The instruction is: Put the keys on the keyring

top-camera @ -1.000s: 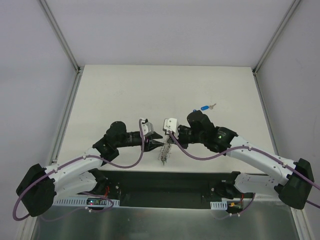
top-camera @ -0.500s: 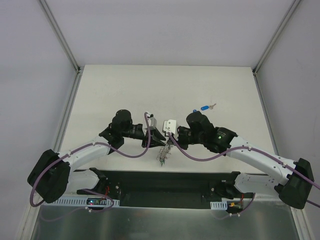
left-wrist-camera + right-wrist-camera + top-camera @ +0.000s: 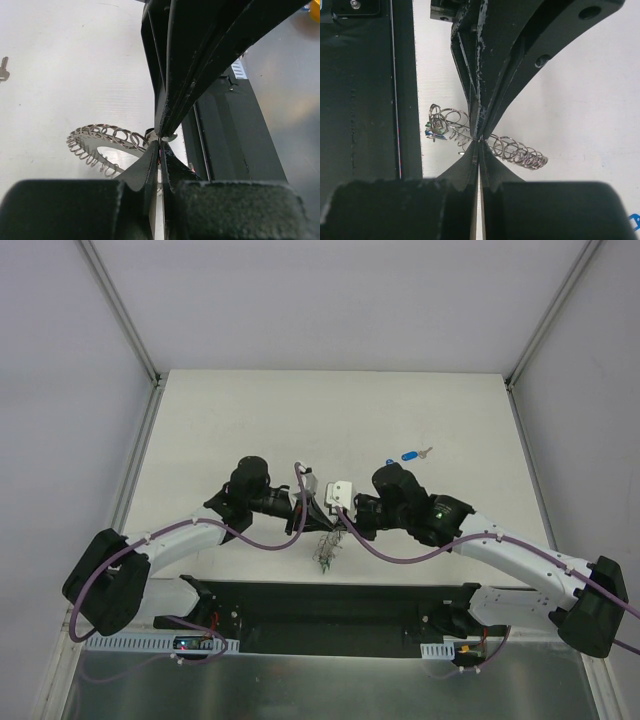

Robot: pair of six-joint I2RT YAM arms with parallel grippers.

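The keyring [image 3: 326, 550], a grey loop edged with small wire rings, hangs off the table between my two grippers. My left gripper [image 3: 316, 517] and right gripper [image 3: 338, 523] meet tip to tip on its upper edge, both shut on it. In the left wrist view my left gripper [image 3: 159, 143] pinches the rim of the keyring [image 3: 97, 140]. In the right wrist view my right gripper [image 3: 479, 142] pinches the keyring [image 3: 517, 150], which carries small blue and green tags [image 3: 432, 133] at one end. A key with a blue tag [image 3: 410, 454] lies on the table beyond the right arm.
The black base plate [image 3: 330, 605] runs along the near table edge under the keyring. The silver tip of a key [image 3: 4, 68] lies on the table at the left edge of the left wrist view. The white table [image 3: 250, 420] stretches behind the arms.
My left arm has swung inward and forward, bringing its gripper tip up against the right gripper's tip on the keyring. The right arm has barely moved.
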